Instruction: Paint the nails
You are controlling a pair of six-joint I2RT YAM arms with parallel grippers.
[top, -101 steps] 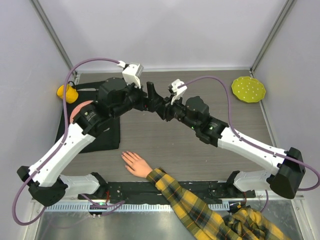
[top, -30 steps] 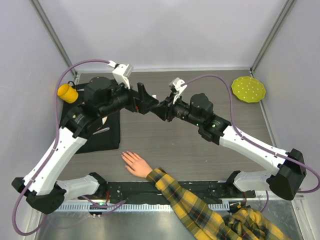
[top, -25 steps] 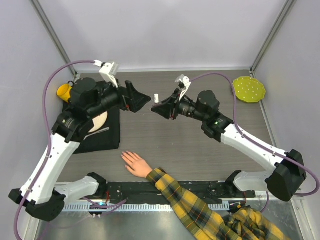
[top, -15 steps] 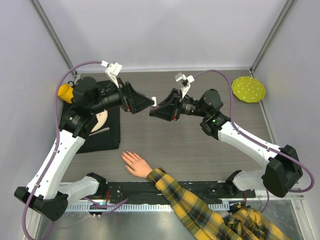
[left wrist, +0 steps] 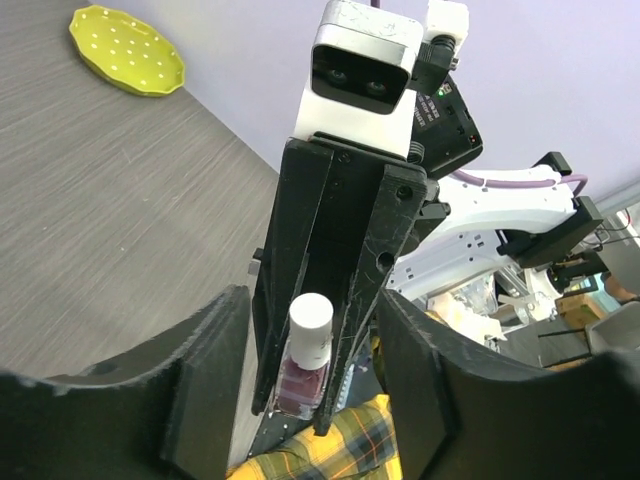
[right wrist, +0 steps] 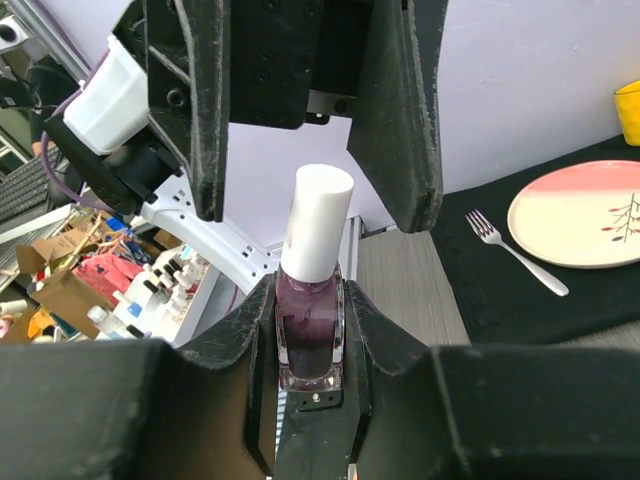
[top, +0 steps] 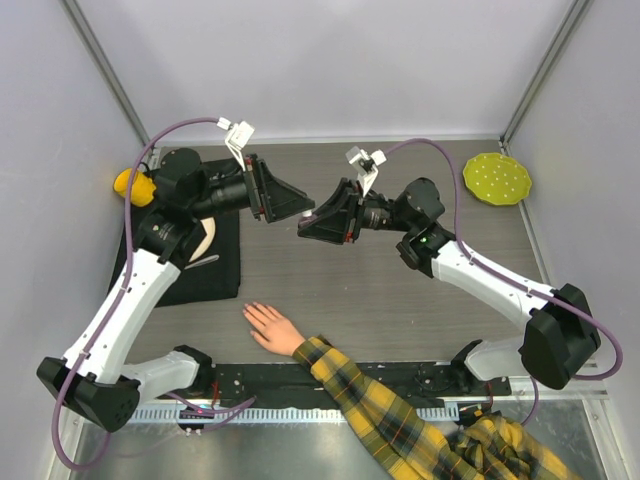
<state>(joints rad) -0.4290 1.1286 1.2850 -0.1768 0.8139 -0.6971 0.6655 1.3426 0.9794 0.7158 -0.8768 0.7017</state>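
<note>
The right claw (right wrist: 309, 300) was clamped on a small dark purple bottle (right wrist: 310, 345), holding it up in the air with its white cap (right wrist: 318, 215) pointing at the other arm; the left claw (left wrist: 308, 300) stood fairly wide, a finger on either side of the cap, with a gap on both sides and no contact that I could see. Below and nearer the arm bases, the hand (top: 268, 328) lay flat on the table (top: 400, 300), fingers spread, its plaid sleeve (top: 370, 400) running off towards the near edge; the nails (top: 250, 312) were well apart from both claws.

The step in hand looked like getting the bottle open; the next move would call for the left claw to close squarely on the cap and twist while the right held firm.

The nails were too small to judge whether any were painted; the brush was hidden inside the cap; from above the bottle was almost lost between the claws.
</note>
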